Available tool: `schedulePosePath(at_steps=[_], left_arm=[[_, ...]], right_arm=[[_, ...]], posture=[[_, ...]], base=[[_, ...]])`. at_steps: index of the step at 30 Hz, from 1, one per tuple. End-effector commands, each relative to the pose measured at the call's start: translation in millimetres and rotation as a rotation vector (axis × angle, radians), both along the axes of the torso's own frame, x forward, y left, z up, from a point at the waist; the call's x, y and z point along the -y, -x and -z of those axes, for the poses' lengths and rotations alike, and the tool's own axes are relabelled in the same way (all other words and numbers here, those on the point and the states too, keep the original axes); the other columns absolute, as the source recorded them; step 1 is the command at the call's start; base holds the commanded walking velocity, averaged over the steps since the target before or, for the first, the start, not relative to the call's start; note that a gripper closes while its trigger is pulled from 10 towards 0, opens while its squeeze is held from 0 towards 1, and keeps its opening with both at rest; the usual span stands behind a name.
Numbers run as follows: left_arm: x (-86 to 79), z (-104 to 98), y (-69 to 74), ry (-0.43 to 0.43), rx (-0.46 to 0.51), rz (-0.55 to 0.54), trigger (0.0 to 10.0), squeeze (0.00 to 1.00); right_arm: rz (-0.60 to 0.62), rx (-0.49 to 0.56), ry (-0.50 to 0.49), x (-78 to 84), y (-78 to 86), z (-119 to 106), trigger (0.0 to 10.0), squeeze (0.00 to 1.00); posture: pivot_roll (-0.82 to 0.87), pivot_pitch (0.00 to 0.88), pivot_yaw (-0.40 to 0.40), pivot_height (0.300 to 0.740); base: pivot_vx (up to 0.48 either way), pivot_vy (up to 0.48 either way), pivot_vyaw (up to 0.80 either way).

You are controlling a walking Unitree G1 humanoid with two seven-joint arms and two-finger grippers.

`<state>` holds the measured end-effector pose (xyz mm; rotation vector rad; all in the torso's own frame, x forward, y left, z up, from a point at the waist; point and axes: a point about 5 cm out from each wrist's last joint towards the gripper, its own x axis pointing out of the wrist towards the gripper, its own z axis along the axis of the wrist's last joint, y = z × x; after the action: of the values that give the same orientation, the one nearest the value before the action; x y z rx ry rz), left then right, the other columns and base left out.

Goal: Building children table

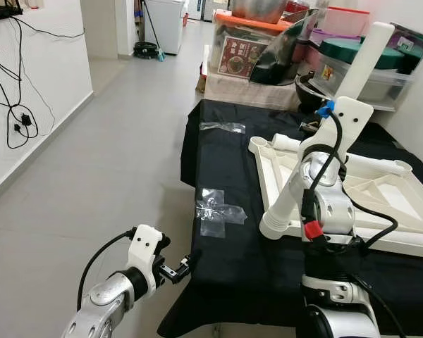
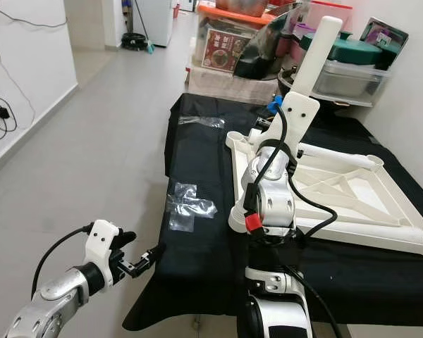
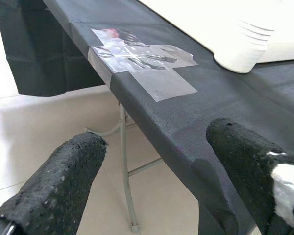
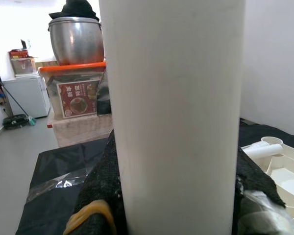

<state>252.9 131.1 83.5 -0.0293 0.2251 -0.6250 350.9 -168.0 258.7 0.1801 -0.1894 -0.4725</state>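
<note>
My right gripper (image 4: 176,196) is clamped around a white table leg (image 1: 317,134), held slanted above the table (image 1: 225,190); the leg's lower end sits at the near corner of the upturned white tabletop frame (image 1: 381,190) beside that gripper. My left gripper (image 1: 185,266), fingers (image 3: 54,191) spread wide and holding nothing, hovers at the table's left edge, close to the clear tape patch (image 1: 215,211)

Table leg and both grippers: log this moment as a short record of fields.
right gripper: shut on the white table leg, held tilted, lower end at the tabletop's near corner
tabletop: white, upside down on the black cloth
left gripper: open, at the cloth's left edge, holding nothing
clear tape: stuck on the cloth
</note>
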Motion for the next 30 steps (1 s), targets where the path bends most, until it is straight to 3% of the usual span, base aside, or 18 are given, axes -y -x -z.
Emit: schedulePosePath(at_steps=[1, 12, 13, 14, 15, 16, 26, 30], left_arm=[[2.1, -0.2, 0.8, -0.006, -0.001, 0.016, 10.0, 0.0], [2.0, -0.3, 0.6, -0.006, -0.003, 0.02, 10.0, 0.0], [2.0, -0.4, 0.5, -0.007, -0.002, 0.021, 10.0, 0.0], [2.1, -0.4, 0.3, -0.007, -0.002, 0.021, 10.0, 0.0], [2.1, -0.4, 0.2, -0.007, -0.002, 0.022, 10.0, 0.0], [2.2, -0.4, 0.1, -0.007, -0.002, 0.022, 10.0, 0.0], [2.5, -0.1, 0.0, -0.005, -0.003, 0.024, 10.0, 0.0], [2.1, 0.3, -0.2, -0.006, -0.004, 0.026, 10.0, 0.0]], right_arm=[[-0.002, -0.089, -0.078, 5.0, -0.9, 21.7, 10.0, 0.0], [-0.016, -0.055, -0.075, 3.8, 0.5, 11.6, 10.0, 0.0], [-0.017, -0.049, -0.075, 3.7, 0.8, 10.5, 10.0, 0.11], [-0.018, -0.042, -0.075, 3.6, 1.2, 8.9, 10.0, 0.63], [-0.018, -0.037, -0.074, 3.5, 1.4, 7.9, 10.0, 0.63], [-0.018, -0.028, -0.072, 3.6, 1.9, 5.9, 10.0, 1.0], [-0.014, 0.037, -0.044, 2.9, 5.5, -8.8, 10.0, 1.0], [-0.023, 0.109, -0.02, -0.2, 10.3, -24.3, 10.0, 1.0]], posture=[[-0.04, 0.0, -0.123, 0.74], [-0.04, 0.0, -0.12, 0.74], [-0.04, 0.0, -0.119, 0.74], [-0.04, 0.0, -0.119, 0.74], [-0.04, 0.0, -0.119, 0.74], [-0.04, 0.0, -0.118, 0.74], [-0.04, 0.0, -0.118, 0.74], [-0.04, 0.0, -0.116, 0.74]], base=[[0.0, 0.0, 0.0], [0.0, 0.0, 0.0], [0.0, 0.0, 0.0], [0.0, 0.0, 0.0], [0.0, 0.0, 0.0], [0.0, 0.0, 0.0], [0.0, 0.0, 0.0], [0.0, 0.0, 0.0]])
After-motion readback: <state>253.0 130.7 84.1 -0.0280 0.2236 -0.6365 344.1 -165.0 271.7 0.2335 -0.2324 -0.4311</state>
